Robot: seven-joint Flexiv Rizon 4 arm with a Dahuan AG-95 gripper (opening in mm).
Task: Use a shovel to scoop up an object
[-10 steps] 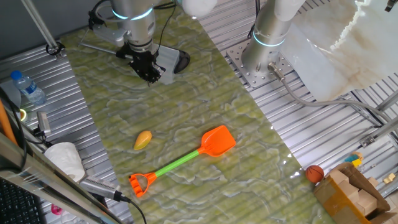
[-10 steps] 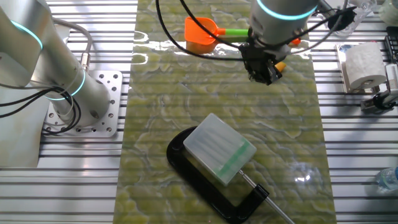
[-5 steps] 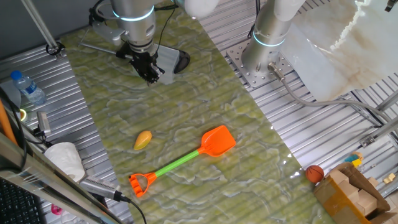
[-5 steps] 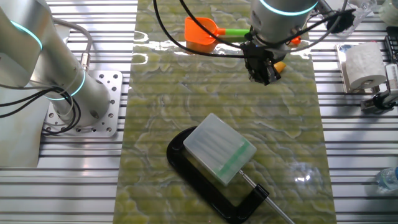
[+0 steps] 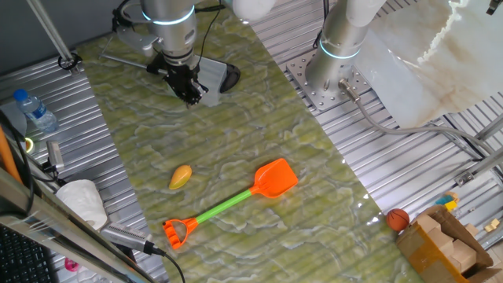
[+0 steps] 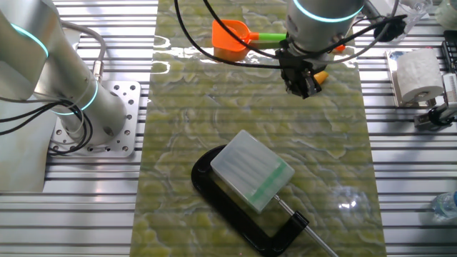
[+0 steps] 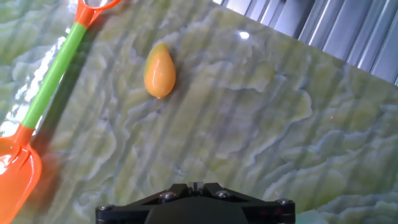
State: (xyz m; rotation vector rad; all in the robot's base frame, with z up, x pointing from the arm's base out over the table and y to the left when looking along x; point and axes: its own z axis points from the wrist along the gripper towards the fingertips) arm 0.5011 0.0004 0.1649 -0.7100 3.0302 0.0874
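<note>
Gripper (image 5: 191,96) barely shifted; smooth oval object (image 5: 181,176) beside flat-bladed shovel (image 5: 236,200)

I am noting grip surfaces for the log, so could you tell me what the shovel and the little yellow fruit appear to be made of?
The shovel looks like moulded plastic: flat, saturated orange and green, with a slight sheen on the blade. The yellow fruit seems smooth, glossy plastic or rubber, shading from orange-yellow to green with a soft highlight; its hardness cannot be told.

In the one fixed view the shovel (image 5: 233,201) lies flat on the mat (image 5: 259,126), the object (image 5: 181,176) just beside its shaft (not touching), the gripper (image 5: 189,93) well apart behind them.
</note>
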